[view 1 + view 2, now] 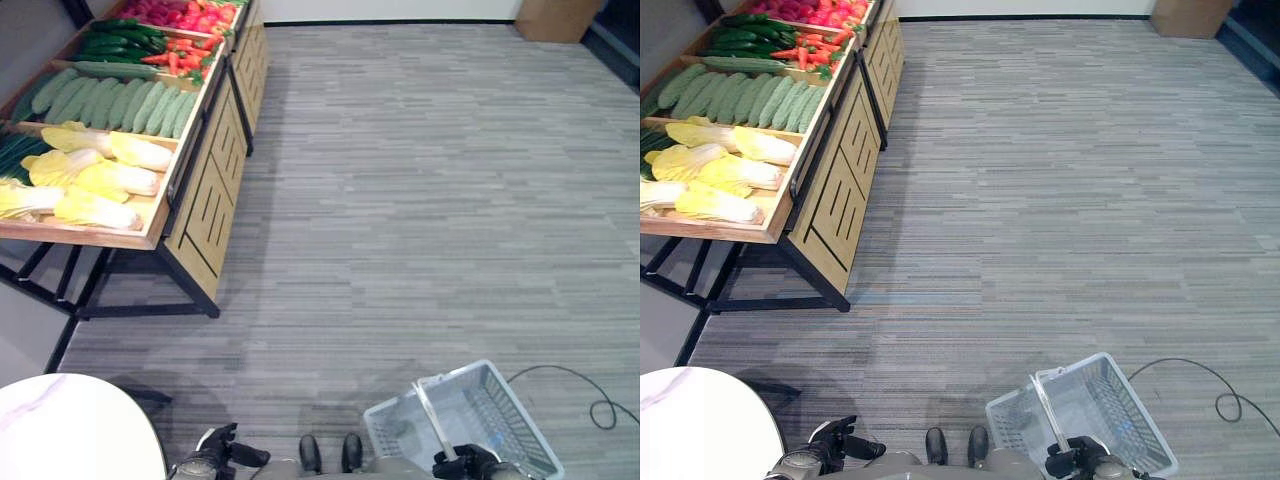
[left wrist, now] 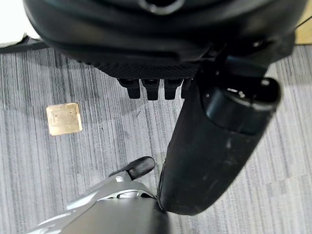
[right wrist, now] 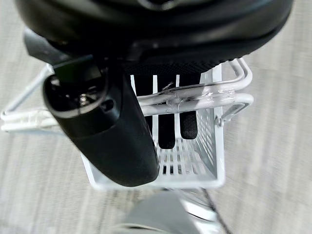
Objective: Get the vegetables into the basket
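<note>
Grey striped carpet floor (image 1: pixel 420 200) throughout. Wooden produce stand (image 1: pixel 205 190) at far left, loaded with yellow cabbages (image 1: pixel 95 175), pale green cucumbers (image 1: pixel 110 100) and carrots (image 1: pixel 180 58), well apart from the basket. White round desk (image 1: pixel 70 430) at lower left. White plastic basket (image 1: pixel 500 410) near right, hanging from right hand (image 1: pixel 462 462), fingers (image 3: pixel 165 131) curled round handle (image 3: pixel 195 100). Left hand (image 1: pixel 215 450) low at left, fingers (image 2: pixel 146 88) open, gripping nothing.

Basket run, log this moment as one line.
right hand: shut on white plastic basket handle | left hand: idle, low | wooden produce stand: vegetables unpicked, far left
</note>
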Available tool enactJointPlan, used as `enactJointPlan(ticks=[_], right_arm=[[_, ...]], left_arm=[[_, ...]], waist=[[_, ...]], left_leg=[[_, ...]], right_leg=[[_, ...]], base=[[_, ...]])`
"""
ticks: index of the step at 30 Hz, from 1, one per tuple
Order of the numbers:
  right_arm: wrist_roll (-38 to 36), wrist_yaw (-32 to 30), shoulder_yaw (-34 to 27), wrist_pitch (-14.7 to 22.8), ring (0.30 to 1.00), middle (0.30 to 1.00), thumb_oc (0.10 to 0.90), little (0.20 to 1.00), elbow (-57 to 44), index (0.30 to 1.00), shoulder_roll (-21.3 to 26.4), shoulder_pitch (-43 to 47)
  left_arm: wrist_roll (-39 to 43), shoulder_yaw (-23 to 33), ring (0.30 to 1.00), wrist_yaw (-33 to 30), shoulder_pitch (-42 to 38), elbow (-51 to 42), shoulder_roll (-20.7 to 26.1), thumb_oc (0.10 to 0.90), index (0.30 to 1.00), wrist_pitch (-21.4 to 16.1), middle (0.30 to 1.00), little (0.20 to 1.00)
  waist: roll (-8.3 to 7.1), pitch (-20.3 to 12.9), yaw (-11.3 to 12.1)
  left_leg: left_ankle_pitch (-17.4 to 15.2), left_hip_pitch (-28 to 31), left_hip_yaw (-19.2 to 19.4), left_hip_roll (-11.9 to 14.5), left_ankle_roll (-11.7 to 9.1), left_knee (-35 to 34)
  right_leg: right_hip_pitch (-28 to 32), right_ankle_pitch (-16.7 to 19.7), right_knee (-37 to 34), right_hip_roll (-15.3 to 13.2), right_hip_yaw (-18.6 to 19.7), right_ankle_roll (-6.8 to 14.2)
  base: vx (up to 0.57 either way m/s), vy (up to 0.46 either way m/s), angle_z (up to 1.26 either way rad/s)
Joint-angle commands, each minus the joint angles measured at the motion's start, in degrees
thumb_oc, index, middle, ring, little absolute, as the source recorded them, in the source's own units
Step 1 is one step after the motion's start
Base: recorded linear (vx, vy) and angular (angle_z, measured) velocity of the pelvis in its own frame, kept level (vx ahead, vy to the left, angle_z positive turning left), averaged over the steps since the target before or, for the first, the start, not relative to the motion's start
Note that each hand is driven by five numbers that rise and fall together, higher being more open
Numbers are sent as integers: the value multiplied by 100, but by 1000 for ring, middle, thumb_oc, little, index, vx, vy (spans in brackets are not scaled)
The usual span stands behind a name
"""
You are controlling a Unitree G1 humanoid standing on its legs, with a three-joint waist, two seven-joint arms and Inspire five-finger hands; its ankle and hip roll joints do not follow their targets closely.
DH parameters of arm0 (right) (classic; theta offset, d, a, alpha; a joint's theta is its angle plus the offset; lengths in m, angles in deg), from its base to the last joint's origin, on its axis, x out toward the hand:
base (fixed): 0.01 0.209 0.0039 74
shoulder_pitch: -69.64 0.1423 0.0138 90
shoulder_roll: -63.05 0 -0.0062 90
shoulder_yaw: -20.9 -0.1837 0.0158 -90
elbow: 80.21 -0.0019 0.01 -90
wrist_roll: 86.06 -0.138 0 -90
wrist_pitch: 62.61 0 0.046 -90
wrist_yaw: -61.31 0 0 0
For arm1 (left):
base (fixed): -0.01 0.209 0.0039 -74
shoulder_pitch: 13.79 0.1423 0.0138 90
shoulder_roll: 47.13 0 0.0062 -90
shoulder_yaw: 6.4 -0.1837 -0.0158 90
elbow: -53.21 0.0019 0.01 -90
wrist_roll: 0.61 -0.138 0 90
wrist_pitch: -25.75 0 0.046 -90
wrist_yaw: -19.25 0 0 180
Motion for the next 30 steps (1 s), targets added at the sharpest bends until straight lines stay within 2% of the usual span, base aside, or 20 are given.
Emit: enactJointPlan(ticks=[1, 10, 21, 24, 26, 28, 29, 30], right_arm=[[83, 30, 48, 123, 300, 300, 400, 300, 125, 300, -198, -16], [72, 48, 64, 101, 300, 300, 400, 300, 141, 300, -204, 4], [155, 63, 122, 109, 300, 300, 400, 300, 174, 300, -241, 3], [193, 64, 168, 104, 300, 300, 400, 300, 157, 300, -239, 44], [124, 75, 182, 105, 300, 300, 400, 300, 111, 300, -217, 83], [141, 98, 245, 106, 300, 300, 400, 300, 30, 300, -218, 124], [159, 93, 259, 97, 300, 300, 400, 300, 8, 300, -213, 142], [214, 110, 275, 91, 300, 300, 400, 300, -15, 300, -209, 121]], left_arm=[[-163, -16, 1000, -58, -90, 218, 250, 900, 1000, -60, 1000, 1000], [-153, -14, 1000, -64, -128, 232, 288, 900, 1000, -45, 1000, 1000], [-146, -39, 1000, -52, -117, 238, 249, 900, 1000, -30, 1000, 1000], [-126, 6, 1000, -40, -85, 231, 271, 900, 1000, -15, 1000, 1000], [-83, -8, 1000, -56, -128, 185, 304, 900, 1000, -20, 1000, 1000], [-35, -24, 1000, -78, -186, 137, 345, 900, 1000, -33, 1000, 1000], [-11, -14, 1000, -95, -213, 134, 361, 900, 1000, -37, 1000, 1000], [12, -3, 1000, -94, -252, 137, 384, 900, 1000, -32, 1000, 1000]], waist=[[-341, -122, 56], [-355, -84, 75], [-373, -157, 73], [-398, -62, 128], [-398, 49, 92], [-351, 113, 107], [-346, 112, 149], [-381, 80, 208]], left_leg=[[-550, 97, -87, -78, -233, 55], [-637, 15, -134, -124, -183, 204], [-690, 124, -139, -117, -194, 206], [-744, 94, -72, -68, -147, 320], [-729, 19, -145, -44, -144, 429], [-700, -103, -218, 0, -164, 500], [-693, -169, -194, 33, -159, 520], [-708, -239, -215, 15, -176, 584]], right_leg=[[-430, 217, 114, -1120, 203, 778], [-465, 283, 190, -1174, 208, 816], [-370, 200, 175, -1160, 182, 801], [-645, 139, 768, -1076, 248, 832], [-847, 100, 1281, -1032, 441, 852], [-861, 215, 1095, -1203, 566, 846], [-910, 324, 1010, -1305, 506, 818], [-767, 303, 724, -1403, 288, 787]], base=[[13, 45, -1], [16, 38, 1], [15, 8, 2], [-7, 0, -25], [-42, -29, -38], [-68, -54, 21], [-47, -117, 40], [-13, -120, 5]])
